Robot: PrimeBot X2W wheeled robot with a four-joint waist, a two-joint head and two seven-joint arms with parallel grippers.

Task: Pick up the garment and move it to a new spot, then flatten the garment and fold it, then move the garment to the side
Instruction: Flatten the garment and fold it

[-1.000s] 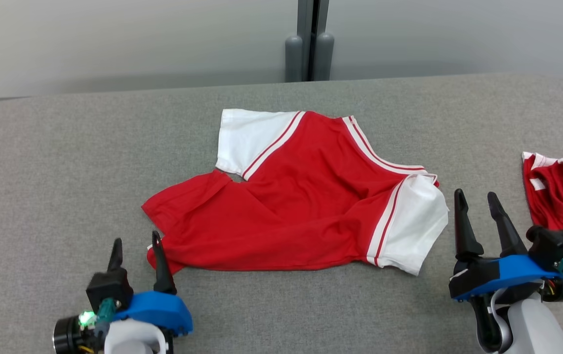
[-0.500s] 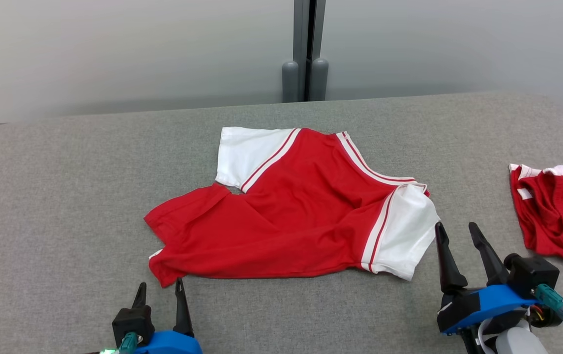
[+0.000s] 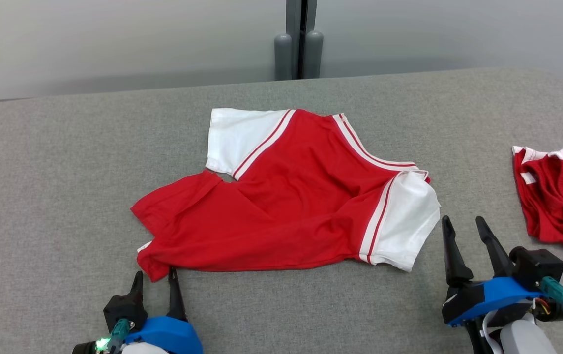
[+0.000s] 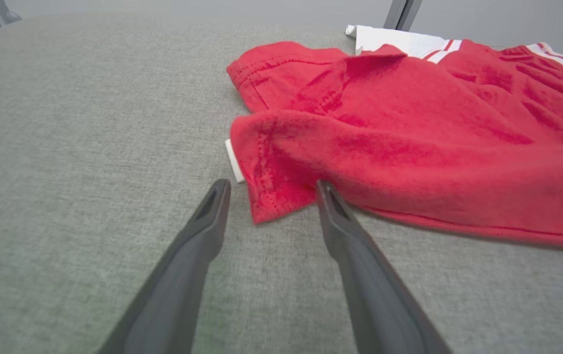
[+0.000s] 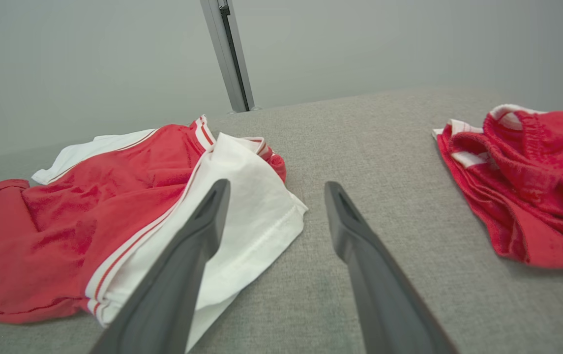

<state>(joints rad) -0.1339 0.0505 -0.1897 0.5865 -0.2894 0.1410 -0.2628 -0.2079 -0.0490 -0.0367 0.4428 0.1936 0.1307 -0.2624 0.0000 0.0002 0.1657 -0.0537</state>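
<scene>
Your shirt point(image 3: 291, 196) lies rumpled at center frame on the counter point(image 3: 65, 172), not yet flattened or folded. Your left claw point(image 3: 155, 272) and right claw point(image 3: 463, 220) stand apart, empty, by its lower corners.

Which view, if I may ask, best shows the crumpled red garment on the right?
The right wrist view: the crumpled garment shows close, its gathered band clear. The head view has it smaller, cut by the edge.
</scene>
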